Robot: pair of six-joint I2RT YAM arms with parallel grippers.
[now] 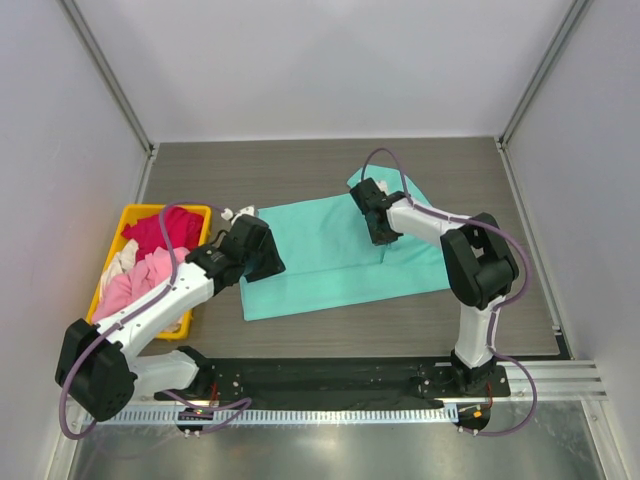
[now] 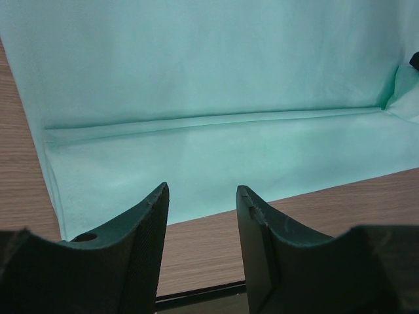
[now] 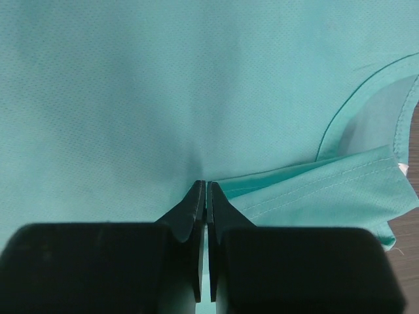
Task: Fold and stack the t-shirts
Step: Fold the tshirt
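A teal t-shirt (image 1: 320, 255) lies spread on the wooden table, with its near long edge folded over (image 2: 216, 157). My right gripper (image 1: 385, 238) is shut on the teal t-shirt (image 3: 131, 98), pinching a fold of cloth at its tips (image 3: 206, 184) beside the collar. My left gripper (image 1: 268, 264) is open and empty, and hovers above the shirt's left part. The magenta-red t-shirt (image 1: 160, 230), light pink t-shirt (image 1: 135, 282) and whitish t-shirt (image 1: 118, 258) lie crumpled in the bin.
A yellow plastic bin (image 1: 140, 210) stands at the table's left side, beside my left arm. A black rail (image 1: 330, 380) runs along the near table edge. White walls close in on three sides.
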